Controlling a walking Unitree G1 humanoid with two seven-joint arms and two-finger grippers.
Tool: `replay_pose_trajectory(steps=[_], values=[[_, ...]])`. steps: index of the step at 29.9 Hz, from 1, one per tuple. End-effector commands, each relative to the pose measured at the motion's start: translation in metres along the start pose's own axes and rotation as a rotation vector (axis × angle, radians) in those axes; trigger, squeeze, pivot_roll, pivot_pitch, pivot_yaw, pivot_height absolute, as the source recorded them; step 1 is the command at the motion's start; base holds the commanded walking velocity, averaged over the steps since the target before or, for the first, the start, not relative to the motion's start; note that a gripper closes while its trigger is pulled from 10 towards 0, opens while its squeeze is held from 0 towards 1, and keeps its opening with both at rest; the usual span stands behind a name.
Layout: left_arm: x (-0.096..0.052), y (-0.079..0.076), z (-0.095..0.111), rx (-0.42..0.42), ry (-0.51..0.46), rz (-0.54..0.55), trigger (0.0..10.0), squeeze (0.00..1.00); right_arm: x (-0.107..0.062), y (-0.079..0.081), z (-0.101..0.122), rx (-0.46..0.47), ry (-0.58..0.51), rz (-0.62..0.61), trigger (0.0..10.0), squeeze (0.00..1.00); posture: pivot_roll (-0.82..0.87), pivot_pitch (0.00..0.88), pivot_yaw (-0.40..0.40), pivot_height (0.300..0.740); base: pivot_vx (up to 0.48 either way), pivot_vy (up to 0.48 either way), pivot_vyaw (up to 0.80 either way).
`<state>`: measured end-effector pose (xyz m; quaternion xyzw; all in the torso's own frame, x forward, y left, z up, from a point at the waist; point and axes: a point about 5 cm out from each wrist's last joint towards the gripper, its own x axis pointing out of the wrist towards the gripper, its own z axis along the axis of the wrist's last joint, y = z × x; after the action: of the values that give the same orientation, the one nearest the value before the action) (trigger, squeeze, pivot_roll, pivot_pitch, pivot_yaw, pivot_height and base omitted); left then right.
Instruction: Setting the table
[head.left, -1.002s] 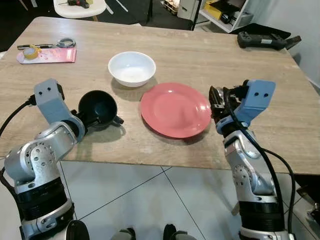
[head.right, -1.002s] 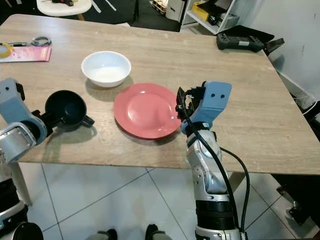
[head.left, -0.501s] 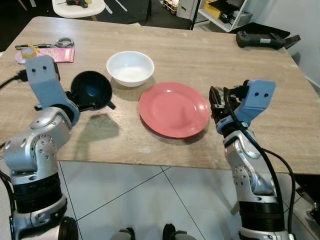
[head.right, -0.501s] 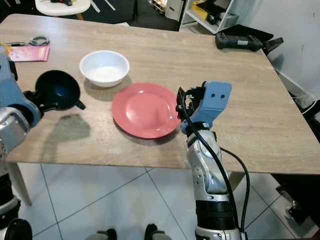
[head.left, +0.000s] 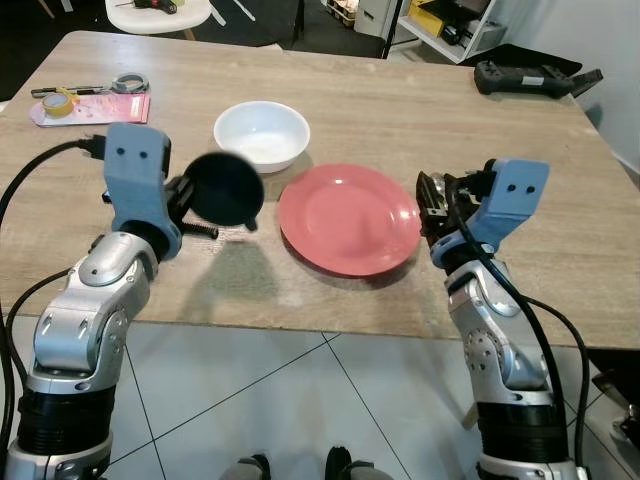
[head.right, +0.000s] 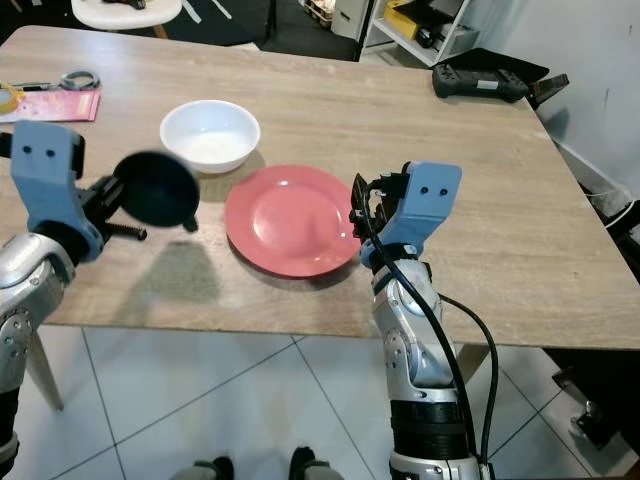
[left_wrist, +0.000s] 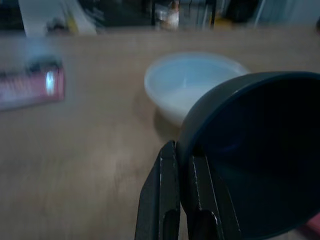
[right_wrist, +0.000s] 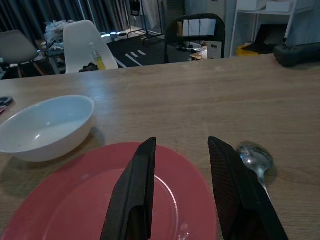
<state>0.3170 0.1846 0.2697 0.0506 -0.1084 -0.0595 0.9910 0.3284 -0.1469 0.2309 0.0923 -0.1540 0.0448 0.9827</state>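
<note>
A black mug (head.left: 228, 188) hangs tilted above the wooden table (head.left: 400, 110), with my left gripper (left_wrist: 182, 155) shut on its rim. It is just in front of the white bowl (head.left: 262, 135) and left of the red plate (head.left: 348, 218). At the plate's right edge my right gripper (right_wrist: 181, 142) stands open, low over the plate with nothing between its fingers. A metal spoon (right_wrist: 255, 157) lies on the table just beside the plate, close to the right fingers.
A pink packet (head.left: 90, 106) with a tape roll and scissors lies at the far left of the table. A black controller (head.left: 535, 78) sits at the far right corner. The table's near edge (head.left: 300, 325) runs above tiled floor.
My left arm has lifted the black mug off the table and carried it right, toward the white bowl and plate, tilting it. The right arm has not moved.
</note>
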Motion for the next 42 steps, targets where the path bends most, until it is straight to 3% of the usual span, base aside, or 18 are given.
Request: replay_pose_trajectory(steps=[1,8,11,13,15,18,24,27,42], values=[[0.013,-0.001,0.004,0.043,-0.059,0.020,10.0,0.00,0.001,0.000,0.001,0.008,-0.011,0.002,10.0,0.00,0.09,0.170,-0.014,0.740,0.000,0.000,0.00],[0.048,-0.026,0.027,0.114,-0.217,-0.045,10.0,0.00,0.002,0.003,0.003,0.010,-0.029,0.014,10.0,0.00,0.08,0.165,-0.010,0.740,0.000,0.000,0.00],[0.057,-0.051,0.034,0.120,-0.269,-0.105,10.0,0.00,0.001,0.005,0.005,0.006,-0.045,0.009,10.0,0.00,0.05,0.153,0.015,0.740,0.000,0.000,0.00],[0.057,-0.054,0.034,0.123,-0.272,-0.115,10.0,0.00,0.001,0.005,0.005,0.006,-0.046,0.008,10.0,0.00,0.05,0.153,0.015,0.740,0.000,0.000,0.00],[0.053,-0.068,0.027,0.114,-0.262,-0.163,10.0,0.00,0.001,0.005,0.006,0.006,-0.056,0.003,10.0,0.00,0.04,0.150,0.025,0.740,0.000,0.000,0.00],[0.042,-0.080,0.008,0.072,-0.228,-0.188,10.0,0.00,-0.001,0.003,0.008,0.002,-0.066,-0.010,10.0,0.00,0.03,0.151,0.034,0.740,0.000,0.000,0.00],[0.027,-0.071,-0.001,0.007,-0.212,-0.157,10.0,0.00,-0.003,-0.001,0.007,-0.004,-0.063,-0.016,10.0,0.00,0.05,0.159,0.027,0.740,0.000,0.000,0.00],[0.022,-0.068,0.001,0.016,-0.219,-0.167,10.0,0.00,-0.003,0.000,0.006,-0.003,-0.059,-0.014,10.0,0.00,0.05,0.161,0.023,0.740,0.000,0.000,0.00],[0.025,-0.058,0.004,-0.012,-0.176,-0.191,10.0,0.00,-0.009,0.003,-0.003,0.022,-0.057,-0.051,10.0,0.00,0.09,0.135,0.130,0.740,0.000,0.000,0.00]])
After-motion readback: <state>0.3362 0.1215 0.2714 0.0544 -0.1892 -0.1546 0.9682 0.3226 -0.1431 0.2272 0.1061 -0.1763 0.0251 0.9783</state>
